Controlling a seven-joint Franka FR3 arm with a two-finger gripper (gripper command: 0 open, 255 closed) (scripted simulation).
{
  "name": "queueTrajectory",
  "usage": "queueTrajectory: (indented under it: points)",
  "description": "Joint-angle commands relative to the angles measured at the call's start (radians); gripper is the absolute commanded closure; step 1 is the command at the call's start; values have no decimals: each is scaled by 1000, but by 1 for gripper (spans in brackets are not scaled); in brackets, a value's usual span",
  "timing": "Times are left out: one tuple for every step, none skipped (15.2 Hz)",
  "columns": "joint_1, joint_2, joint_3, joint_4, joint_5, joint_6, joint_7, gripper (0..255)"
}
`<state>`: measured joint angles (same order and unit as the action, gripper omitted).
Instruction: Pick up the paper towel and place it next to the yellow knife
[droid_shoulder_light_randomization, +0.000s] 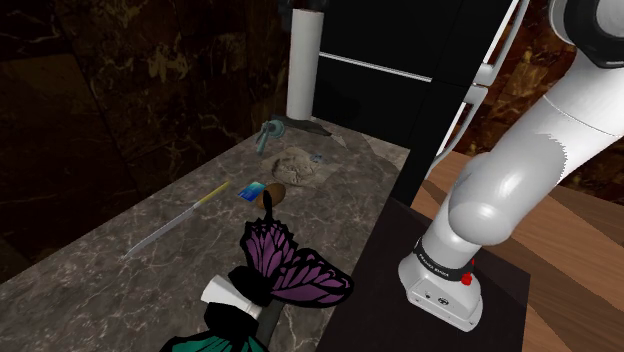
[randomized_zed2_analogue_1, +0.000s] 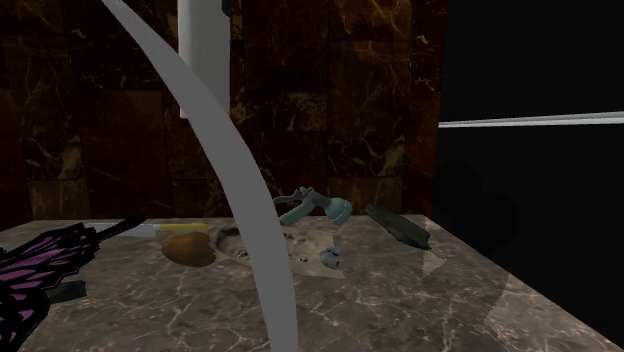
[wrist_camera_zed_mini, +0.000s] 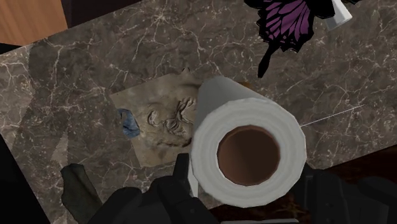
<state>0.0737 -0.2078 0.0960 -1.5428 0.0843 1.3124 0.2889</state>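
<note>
Your pincer (wrist_camera_zed_mini: 248, 177) is clamped on the paper towel roll (wrist_camera_zed_mini: 248, 149). There is one black finger (wrist_camera_zed_mini: 181, 191) on each side of it, and the wrist view looks down its brown core.

The roll is white and upright. It hangs clear above the counter (droid_shoulder_light_randomization: 100, 270) over the far end, as the shoulder view shows it (droid_shoulder_light_randomization: 303, 60), and the second exterior view (randomized_zed2_analogue_1: 205, 50) shows its bottom end off the surface.

- Under the roll: a beige slab with a relief pattern (wrist_camera_zed_mini: 159, 118) lies flat on the counter, with a small blue piece (wrist_camera_zed_mini: 129, 122) at its edge.
- Near the far edge: a teal tool (droid_shoulder_light_randomization: 268, 135) and a black oblong object (randomized_zed2_analogue_1: 398, 225).
- Just beside the slab, towards the middle of the counter: a brown rounded lump (droid_shoulder_light_randomization: 276, 193).
- Yellow-handled knife (droid_shoulder_light_randomization: 180, 218): it lies flat near the long edge on the shoulder view's left, about mid-length. The handle points to the far end and the grey blade to the near end. It is well apart from the roll.
- Near end: a purple butterfly (droid_shoulder_light_randomization: 285, 265) with black edging.
- The arm (droid_shoulder_light_randomization: 520, 170) rises from the stand (droid_shoulder_light_randomization: 440, 290) off the counter's long edge on the shoulder view's right.
- A pale grey arc (randomized_zed2_analogue_1: 245, 200) crosses the second exterior view close to the lens. I can't tell what it is.
</note>
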Motion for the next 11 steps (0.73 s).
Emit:
queueTrajectory:
  points:
    - [20, 11, 34, 11, 7, 4, 57, 255]
    - [30, 18, 50, 19, 10, 6, 83, 255]
    - [40, 27, 66, 28, 12, 7, 110, 255]
    - [50, 37, 83, 39, 14, 8, 136, 255]
    - [60, 47, 99, 50, 15, 10, 163, 255]
    - [70, 60, 115, 64, 15, 10, 190, 255]
    - [81, 73, 131, 78, 15, 11, 217, 255]
    - [92, 88, 147, 95, 13, 11, 244, 255]
    - [103, 104, 163, 113, 11, 11, 272, 255]
    - [115, 121, 179, 132, 8, 11, 299, 255]
    - [127, 140, 196, 153, 4, 10, 327, 255]
